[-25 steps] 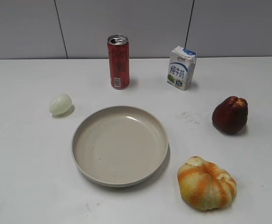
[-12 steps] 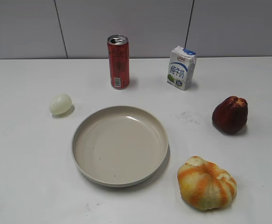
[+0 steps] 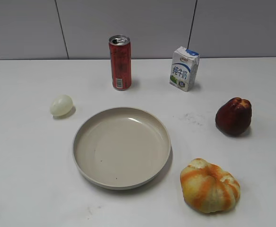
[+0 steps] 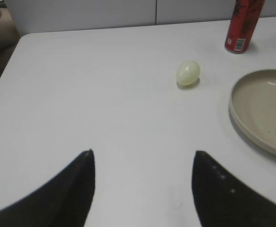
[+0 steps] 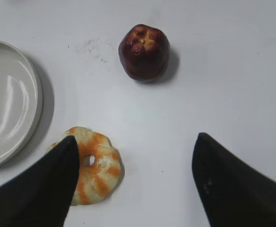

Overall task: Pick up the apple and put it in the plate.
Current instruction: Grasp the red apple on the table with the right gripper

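Observation:
The dark red apple (image 3: 233,116) stands on the white table at the right; it also shows in the right wrist view (image 5: 144,52), ahead of my right gripper. The beige plate (image 3: 83,163) lies empty in the middle; its rim shows in the left wrist view (image 4: 239,120) and in the right wrist view (image 5: 33,113). My right gripper (image 5: 135,139) is open and empty, above the table short of the apple. My left gripper (image 4: 142,153) is open and empty over bare table, left of the plate. Neither gripper shows in the exterior view.
An orange-and-yellow pumpkin-like fruit (image 3: 209,185) lies in front of the apple, next to my right gripper's left finger (image 5: 97,170). A pale egg-shaped thing (image 3: 61,105) lies left of the plate. A red can (image 3: 120,62) and a milk carton (image 3: 184,69) stand at the back.

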### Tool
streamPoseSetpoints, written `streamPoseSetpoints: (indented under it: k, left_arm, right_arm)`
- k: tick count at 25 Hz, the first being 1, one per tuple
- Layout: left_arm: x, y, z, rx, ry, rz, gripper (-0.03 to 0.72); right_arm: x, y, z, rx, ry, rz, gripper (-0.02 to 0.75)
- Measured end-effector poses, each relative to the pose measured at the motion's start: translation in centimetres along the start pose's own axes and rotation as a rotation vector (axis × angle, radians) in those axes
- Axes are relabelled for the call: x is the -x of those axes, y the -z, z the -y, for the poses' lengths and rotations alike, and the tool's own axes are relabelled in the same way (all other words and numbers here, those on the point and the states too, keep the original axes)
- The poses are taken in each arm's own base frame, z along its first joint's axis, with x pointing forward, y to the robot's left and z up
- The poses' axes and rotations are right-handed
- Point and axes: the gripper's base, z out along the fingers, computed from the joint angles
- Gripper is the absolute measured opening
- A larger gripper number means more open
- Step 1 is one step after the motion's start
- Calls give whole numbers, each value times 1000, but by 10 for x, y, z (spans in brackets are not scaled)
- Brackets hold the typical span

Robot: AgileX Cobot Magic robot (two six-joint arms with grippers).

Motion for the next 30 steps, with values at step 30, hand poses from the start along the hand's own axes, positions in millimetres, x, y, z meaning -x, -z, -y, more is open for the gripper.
streamPoseSetpoints:
  k: [30]
  left_arm:
    - [0,0,0,0,0,0,491]
  right_arm:
    - [75,-229,13,-23,-101,-513,614]
